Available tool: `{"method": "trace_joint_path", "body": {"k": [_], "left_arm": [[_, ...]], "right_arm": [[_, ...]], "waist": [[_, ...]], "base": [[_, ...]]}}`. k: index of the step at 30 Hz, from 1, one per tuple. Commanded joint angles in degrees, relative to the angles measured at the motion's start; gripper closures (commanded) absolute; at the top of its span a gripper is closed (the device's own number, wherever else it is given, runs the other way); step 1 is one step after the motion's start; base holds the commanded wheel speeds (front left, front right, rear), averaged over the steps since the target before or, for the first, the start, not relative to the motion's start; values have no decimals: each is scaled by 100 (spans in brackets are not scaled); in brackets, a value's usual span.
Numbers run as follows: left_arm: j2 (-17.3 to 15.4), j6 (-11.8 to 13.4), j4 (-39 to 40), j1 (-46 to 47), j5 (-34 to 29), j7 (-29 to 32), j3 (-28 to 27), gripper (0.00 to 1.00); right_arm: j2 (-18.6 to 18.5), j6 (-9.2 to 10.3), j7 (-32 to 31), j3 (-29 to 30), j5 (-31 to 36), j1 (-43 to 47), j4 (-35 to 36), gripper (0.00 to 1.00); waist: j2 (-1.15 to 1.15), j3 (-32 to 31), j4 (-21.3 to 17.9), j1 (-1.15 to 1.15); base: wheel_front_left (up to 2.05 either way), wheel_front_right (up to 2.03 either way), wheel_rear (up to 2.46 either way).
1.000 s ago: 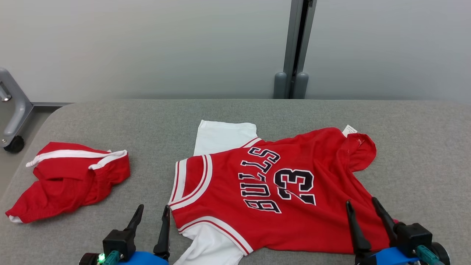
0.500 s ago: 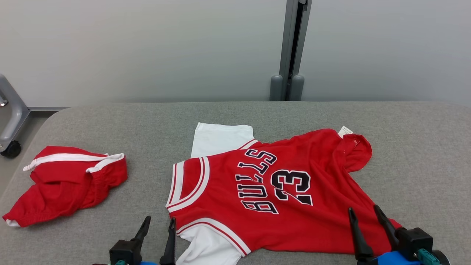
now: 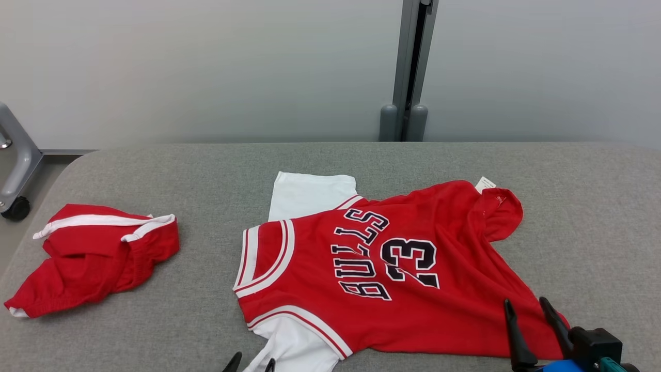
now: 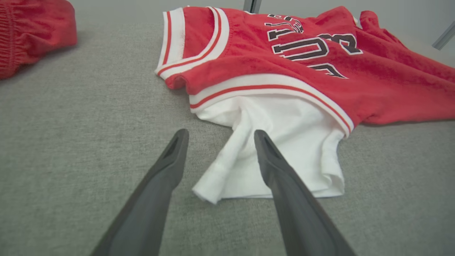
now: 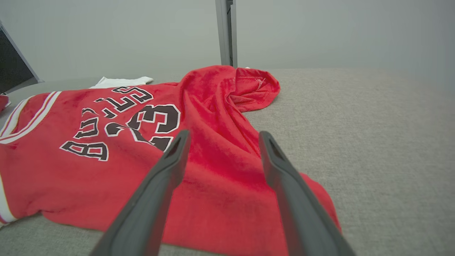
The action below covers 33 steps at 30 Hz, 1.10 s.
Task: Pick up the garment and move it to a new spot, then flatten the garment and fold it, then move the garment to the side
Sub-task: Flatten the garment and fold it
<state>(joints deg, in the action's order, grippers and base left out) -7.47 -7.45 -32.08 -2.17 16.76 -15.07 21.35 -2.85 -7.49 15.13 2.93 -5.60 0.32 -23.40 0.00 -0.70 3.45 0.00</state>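
Observation:
The garment [image 3: 382,268] is a red BULLS 23 jersey with white sleeves, lying spread on the grey table [image 3: 361,160], collar to the left. Its far right hem corner is folded over. My left gripper [image 3: 251,365] is open at the bottom edge of the head view, by the near white sleeve [image 4: 284,156]; in the left wrist view that sleeve's rumpled edge lies between the fingertips of the left gripper [image 4: 219,136]. My right gripper [image 3: 525,304] is open over the near right hem corner [image 5: 227,185], holding nothing.
Crumpled red shorts with white stripes [image 3: 95,253] lie at the table's left end. A grey post [image 3: 410,67] stands behind the table against the pale wall. A wheeled grey frame [image 3: 13,170] stands off the left edge. Bare table lies to the right of the jersey.
Both grippers have drawn back toward the near edge, the left one furthest, now only its tips showing. The camera shifted slightly early on. The jersey and shorts have not moved.

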Motion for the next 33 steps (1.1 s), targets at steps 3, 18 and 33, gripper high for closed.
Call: {"method": "trace_joint_path", "body": {"k": [3, 18, 33], "left_arm": [[-81, -6, -200, 34, 140, -14, 72, 0], [-63, -6, -602, 298, 454, -14, 226, 100], [-175, -6, -321, 411, 594, -15, 314, 100]], "right_arm": [[-9, 0, 3, 87, 42, 7, -20, 0], [-9, 0, 2, 608, 77, 38, -436, 0], [-6, 0, -27, 1192, 198, -670, -2286, 0]], "waist": [[0, 8, -20, 0], [0, 93, -133, 0], [0, 312, -7, 0]], "base": [[0, 0, 0], [0, 0, 0], [0, 0, 0]]}}
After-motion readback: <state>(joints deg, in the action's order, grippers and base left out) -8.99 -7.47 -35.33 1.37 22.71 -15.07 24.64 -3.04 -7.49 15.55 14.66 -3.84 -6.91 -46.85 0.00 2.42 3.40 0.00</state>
